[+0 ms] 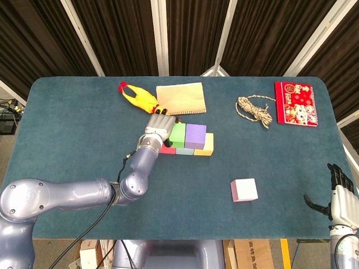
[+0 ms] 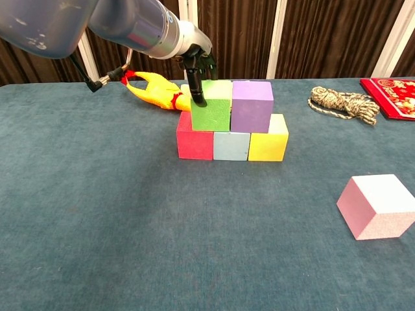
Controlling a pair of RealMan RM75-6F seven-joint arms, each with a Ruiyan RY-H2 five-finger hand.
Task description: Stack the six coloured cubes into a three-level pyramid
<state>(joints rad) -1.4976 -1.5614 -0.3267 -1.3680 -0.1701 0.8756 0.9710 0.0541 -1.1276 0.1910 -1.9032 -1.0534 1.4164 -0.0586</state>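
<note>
A red cube (image 2: 194, 144), a light blue cube (image 2: 231, 146) and a yellow cube (image 2: 267, 144) stand in a row on the table. On top of them sit a green cube (image 2: 213, 113) and a purple cube (image 2: 251, 107), side by side. My left hand (image 1: 159, 128) grips the green cube at its left edge, thumb on the front and the other fingers behind. The pink cube (image 1: 244, 190) lies alone, nearer me and to the right. My right hand (image 1: 339, 193) hangs open off the table's right front corner, far from everything.
A yellow rubber chicken (image 1: 137, 98) and a tan notebook (image 1: 180, 98) lie just behind the stack. A coil of rope (image 1: 255, 110) and a red packet (image 1: 296, 103) sit at the back right. The blue table top (image 1: 73, 140) is bare around the pink cube.
</note>
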